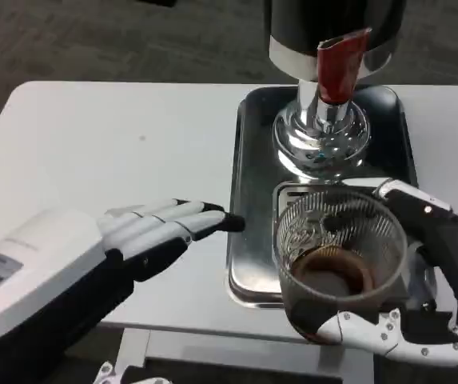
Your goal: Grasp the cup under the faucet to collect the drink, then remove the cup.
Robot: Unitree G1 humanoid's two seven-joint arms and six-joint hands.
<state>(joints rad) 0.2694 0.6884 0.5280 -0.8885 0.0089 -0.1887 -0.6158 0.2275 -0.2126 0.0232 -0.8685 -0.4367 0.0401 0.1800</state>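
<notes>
Clerk: Item one, step in hand. The right hand (408,296), lower right of the frame, wraps its fingers around a clear glass cup (336,260). The cup is held above the near end of the steel drip tray (248,200), just in front of the dispenser's chrome base (322,144) and red tap lever (338,68).

Checker: Contents?

Clerk: A shallow layer of brown drink at the bottom of the cup; most of the cup stands unfilled. The tray holds the dispenser base.

Checker: The other hand?

Clerk: The left hand (161,232), centre left, fingers stretched out and close together, holding nothing, fingertips near the tray's left rim.

Checker: Stage, by estimate?

Clerk: Collecting appears done or nearly so. Removal likely follows: keep the cup upright, carry it over the tray rim and draw it away without slopping.
</notes>
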